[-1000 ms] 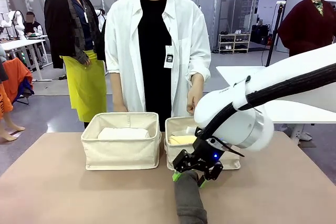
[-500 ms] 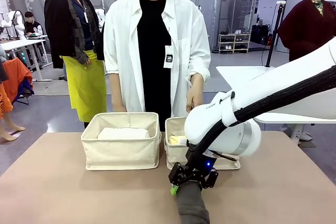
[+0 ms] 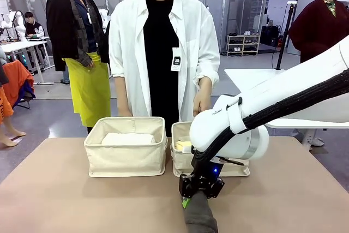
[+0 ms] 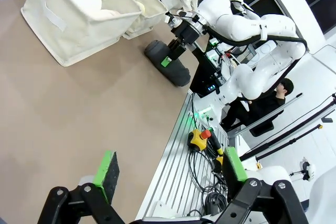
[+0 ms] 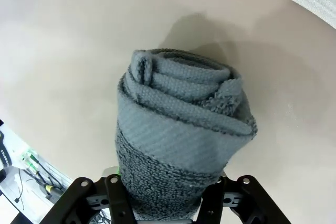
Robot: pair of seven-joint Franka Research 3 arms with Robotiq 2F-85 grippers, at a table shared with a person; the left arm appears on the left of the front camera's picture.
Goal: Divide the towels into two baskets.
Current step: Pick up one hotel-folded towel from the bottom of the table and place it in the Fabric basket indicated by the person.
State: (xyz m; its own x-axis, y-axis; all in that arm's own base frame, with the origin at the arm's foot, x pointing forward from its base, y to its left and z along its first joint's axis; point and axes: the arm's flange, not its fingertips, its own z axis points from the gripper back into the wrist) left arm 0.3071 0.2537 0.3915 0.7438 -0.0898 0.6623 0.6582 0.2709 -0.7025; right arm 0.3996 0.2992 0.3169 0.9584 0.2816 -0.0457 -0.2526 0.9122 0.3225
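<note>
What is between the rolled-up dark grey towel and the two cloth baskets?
Just bare brown table. In the front view, nothing sits between the rolled dark grey terry towel and the two cream canvas baskets; the left wrist view shows the same bare strip.

A: State the colour of the rolled towel (image 5: pixel 184 145) on the table (image 3: pixel 65 200).
B: Dark grey terry, uniform, no pattern. The table surface is plain tan-brown.

A: The baskets?
B: The left basket (image 3: pixel 126 159) and the right basket (image 3: pixel 182 159) are both cream-beige canvas. The left one contains a white towel (image 3: pixel 128 138); the right one contains a pale yellow towel (image 3: pixel 184 145).

A: Robot hardware?
B: The right gripper (image 3: pixel 197 197) is black with green pads on a white arm. The left gripper (image 4: pixel 170 177) matches: black frame, green pads.

A: The person opposite?
B: White shirt (image 3: pixel 128 53) over a black top.
</note>
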